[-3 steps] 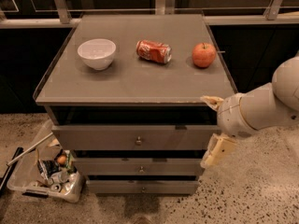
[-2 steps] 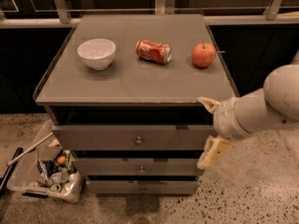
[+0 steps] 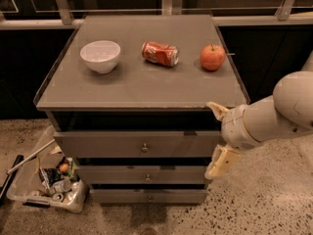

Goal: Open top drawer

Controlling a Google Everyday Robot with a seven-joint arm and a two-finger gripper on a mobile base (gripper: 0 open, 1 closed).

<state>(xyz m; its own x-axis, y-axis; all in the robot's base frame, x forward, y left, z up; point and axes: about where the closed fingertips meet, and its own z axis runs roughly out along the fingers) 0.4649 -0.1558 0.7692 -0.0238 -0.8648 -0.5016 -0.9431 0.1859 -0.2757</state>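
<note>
The top drawer is the widest grey front of the cabinet, just under the tabletop, with a small round metal knob at its middle. Two slimmer grey drawers sit below it. My gripper is at the drawer's right end, level with its front and to the right of the knob. Its two cream fingers are spread wide apart, one up by the tabletop corner and one down beside the middle drawer. It holds nothing. My white arm comes in from the right.
On the grey tabletop stand a white bowl, a red can on its side and an apple. A clear plastic bin of rubbish sits on the speckled floor at the cabinet's left. A railing runs behind.
My arm and gripper have shifted a little to the left, closer to the cabinet's right side. The drawers and the things on top have not moved.
</note>
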